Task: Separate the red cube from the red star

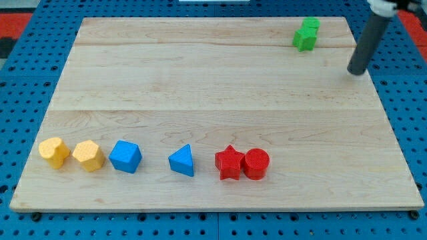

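Along the lower edge of the wooden surface (200, 87) you are looking at a row of blocks. At the lower left of the frame a yellow block (54, 152) is sitting; its shape is rounded and hard to name. Just to its right, a second yellow block (88, 155) with a faceted outline is lying close by, the two nearly touching. Next in line you are seeing a blue block (125, 157), many-sided and chunky, standing a little apart from the yellow pair. Further right, with a clear gap, a blue triangle (182, 161) is resting.

Right of centre at the bottom, the red star (229, 163) is lying flat, and the red cube (256, 163) named in the task, which is showing here as a round, cylinder-like block, is pressing against the star's right side. The two are touching, so they are not yet separated.

In the upper right of the frame, two green blocks (307, 35) are sitting against each other near the far edge of the surface; their shapes are unclear.

Further right still, the dark rod is slanting down from the upper right corner, and my tip (357, 71) is resting near the right edge of the surface, just below and right of the green pair and well apart from the red blocks. The tool has no parts that spread or pinch; it is a plain rod and is holding nothing.
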`<action>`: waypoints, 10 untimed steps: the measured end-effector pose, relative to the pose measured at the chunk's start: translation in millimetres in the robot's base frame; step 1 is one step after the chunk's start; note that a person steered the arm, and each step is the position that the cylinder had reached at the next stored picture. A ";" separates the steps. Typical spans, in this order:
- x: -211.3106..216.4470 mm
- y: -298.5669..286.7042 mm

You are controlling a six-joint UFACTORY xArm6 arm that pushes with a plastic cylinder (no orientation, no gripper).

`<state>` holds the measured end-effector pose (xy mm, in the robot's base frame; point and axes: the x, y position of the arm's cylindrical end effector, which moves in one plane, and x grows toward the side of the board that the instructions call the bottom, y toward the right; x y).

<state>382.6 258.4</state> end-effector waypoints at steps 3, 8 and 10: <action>186.1 -159.3; 207.3 -231.8; 197.5 -274.1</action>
<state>580.0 -15.7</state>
